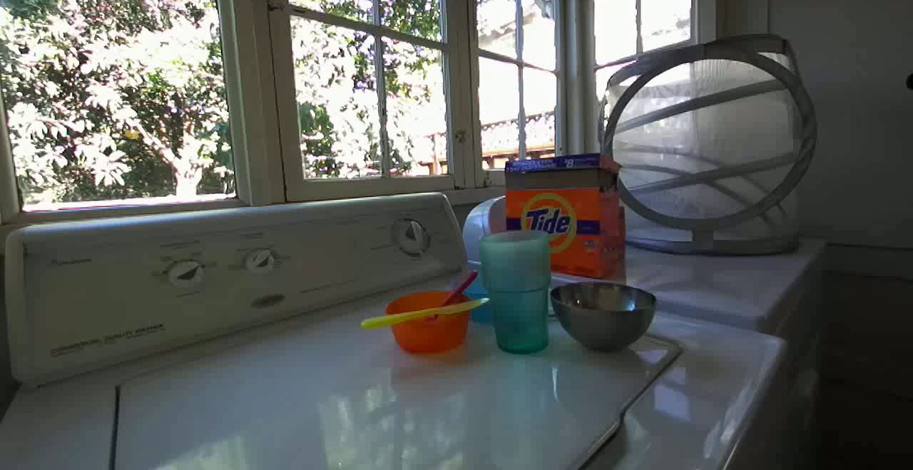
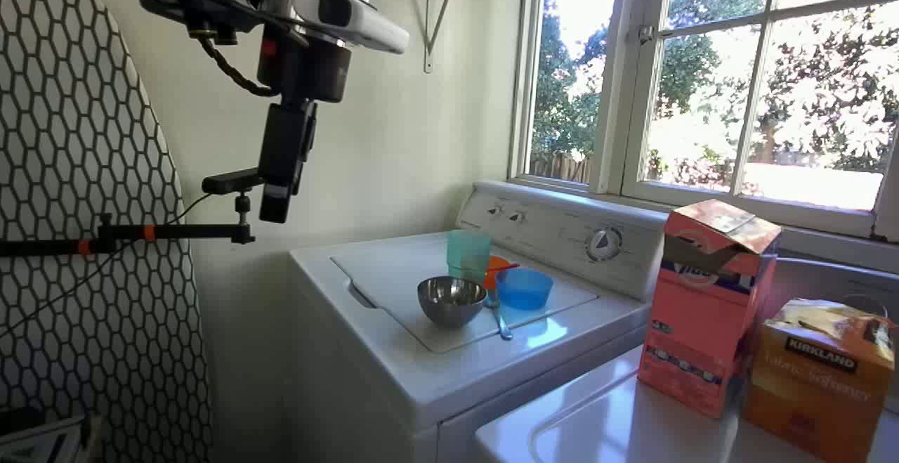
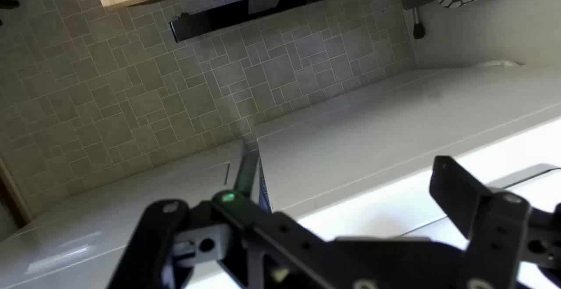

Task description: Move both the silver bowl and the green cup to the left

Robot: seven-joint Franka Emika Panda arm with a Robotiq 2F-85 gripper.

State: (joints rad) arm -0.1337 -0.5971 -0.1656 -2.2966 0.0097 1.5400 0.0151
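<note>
Foreground, wrist view: the gripper (image 3: 335, 181), released, jaws spread apart. In an exterior view, the silver bowl (image 2: 453, 303) and green cup (image 2: 467, 252) stand upright on the washer lid (image 2: 400, 270), lower than and well apart from the gripper; the bowl lies near a lid corner, bare lid extending from the cup toward the wall (image 2: 400, 147).

Green cup (image 1: 515, 306): translucent teal, right of centre in an exterior view
Silver bowl (image 1: 603, 324): shiny grey, farther right
Orange bowl (image 1: 428, 334): plain orange, lower centre
Utensils (image 1: 425, 313): one yellow, one red
Tide box (image 1: 578, 224): orange, yellow, dark blue
Ironing board (image 2: 91, 154): whitish, black honeycomb, left side in an exterior view
Floor (image 3: 149, 100): grey-beige tile patchwork, upper left, wrist view
Gripper (image 3: 334, 180): black, bottom, wrist view
</note>
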